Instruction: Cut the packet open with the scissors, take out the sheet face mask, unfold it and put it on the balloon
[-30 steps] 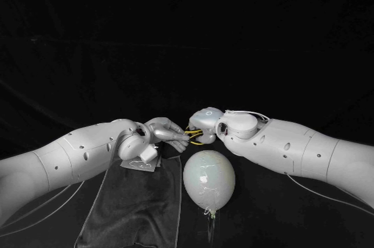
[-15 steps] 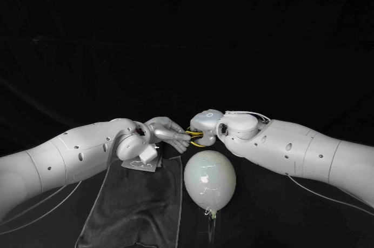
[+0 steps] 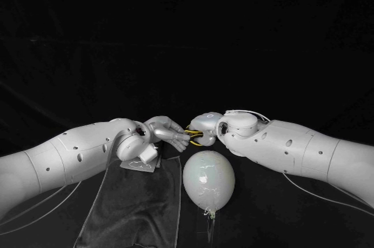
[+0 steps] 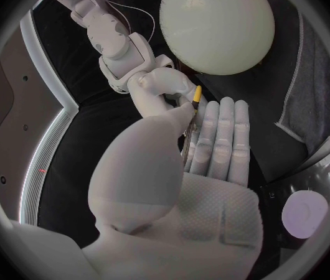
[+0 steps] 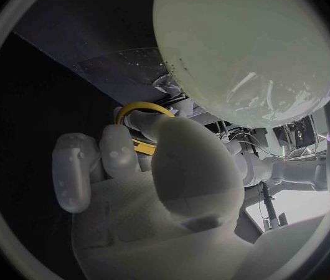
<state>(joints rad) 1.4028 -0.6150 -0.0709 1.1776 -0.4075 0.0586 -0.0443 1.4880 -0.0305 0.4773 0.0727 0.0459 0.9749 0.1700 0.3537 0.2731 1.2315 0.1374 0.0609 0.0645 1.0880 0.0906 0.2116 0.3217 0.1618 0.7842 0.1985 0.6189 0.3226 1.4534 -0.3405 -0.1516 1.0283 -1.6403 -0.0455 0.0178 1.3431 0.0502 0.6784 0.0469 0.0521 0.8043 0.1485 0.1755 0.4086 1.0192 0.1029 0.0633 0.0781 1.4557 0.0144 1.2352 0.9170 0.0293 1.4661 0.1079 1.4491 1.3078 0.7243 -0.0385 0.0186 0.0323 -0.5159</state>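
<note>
- Your two hands meet just behind the balloon, fingertips almost nose to nose over the black table.
- Your right hand has the scissors. In the right wrist view one yellow handle loop arcs above the curled fingers, and a second strip of yellow sits clamped between those fingers and the thumb.
- Your left hand reaches in from the other side. In the left wrist view its fingers lie straight and side by side, with the thumb laid along them.
- A thin dark strip tipped in yellow runs between that thumb and the fingers. It looks like the scissors' other end pinched there, though the thumb covers most of it.
- So both hands are on the scissors: the right by the handles, the left apparently by the blade end.
- The packet is in neither hand. It lies pale and glossy under your left wrist, on the far end of the dark grey cloth.
- You can see its shiny edge close beside the palm in the left wrist view.
- The balloon lies on the table just right of the cloth, pale and egg-shaped, knot end towards you.
- It sits directly below the scissors, near them but apart.
- In the right wrist view the balloon looms large just beyond the handle loop.
</note>
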